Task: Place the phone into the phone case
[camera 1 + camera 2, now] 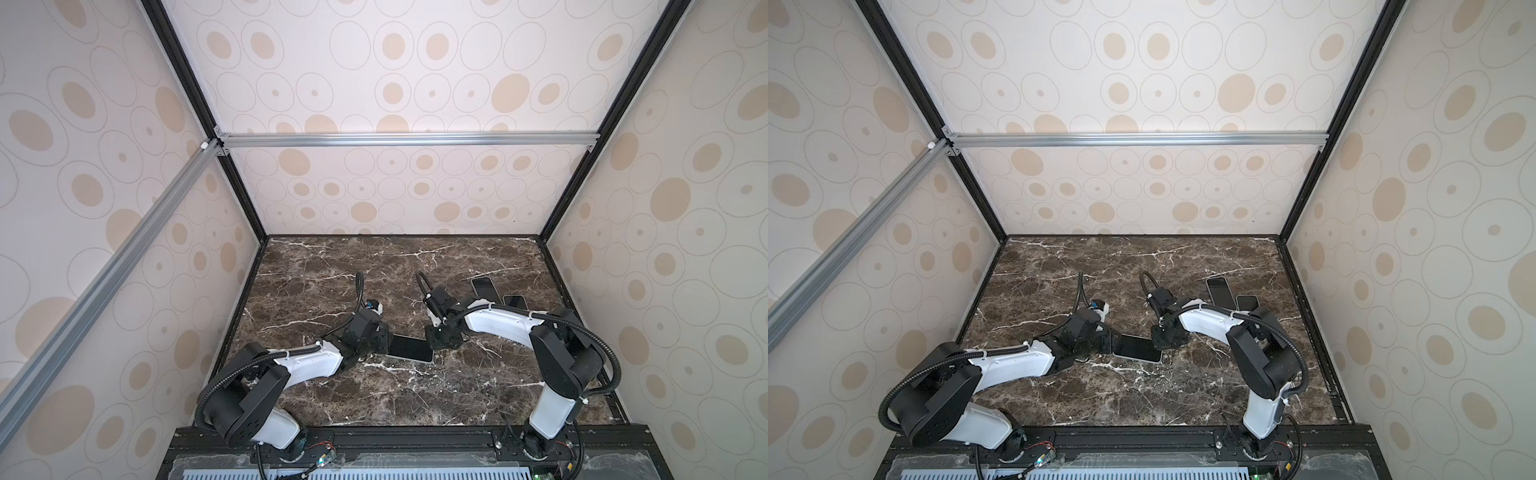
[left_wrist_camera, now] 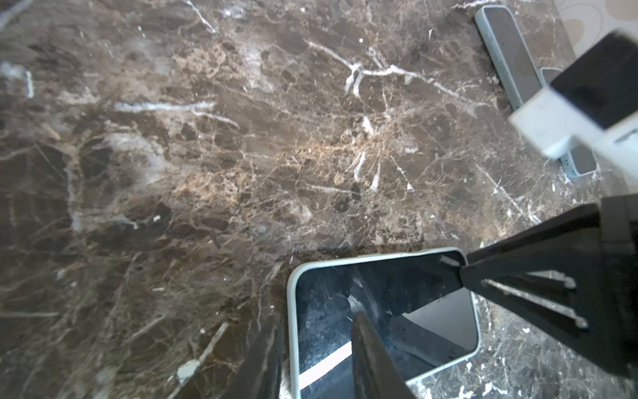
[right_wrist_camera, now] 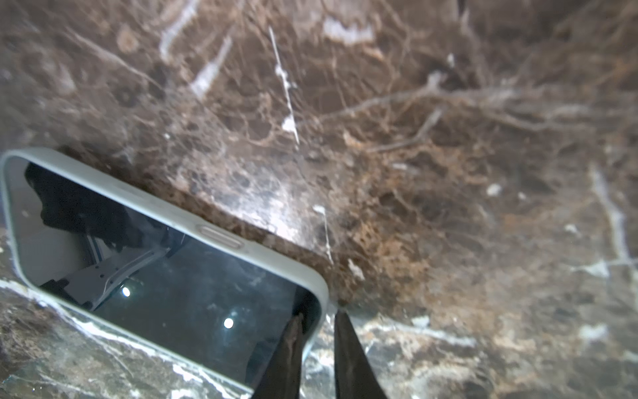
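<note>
Right wrist: phone case [image 3: 221,238] corner rim between right gripper [image 3: 319,331] fingertips.

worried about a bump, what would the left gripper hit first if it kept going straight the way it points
Probably the right gripper. The left gripper points along the cased phone, and the right one is part open at the phone's far end. Depth is hard to judge.

Both top views look steeply down from above the arm bases onto the brown marble tabletop [image 1: 374,399]. Wrist cams sit close, sharing the pale-cased black-screened phone [image 2: 379,311].
</note>
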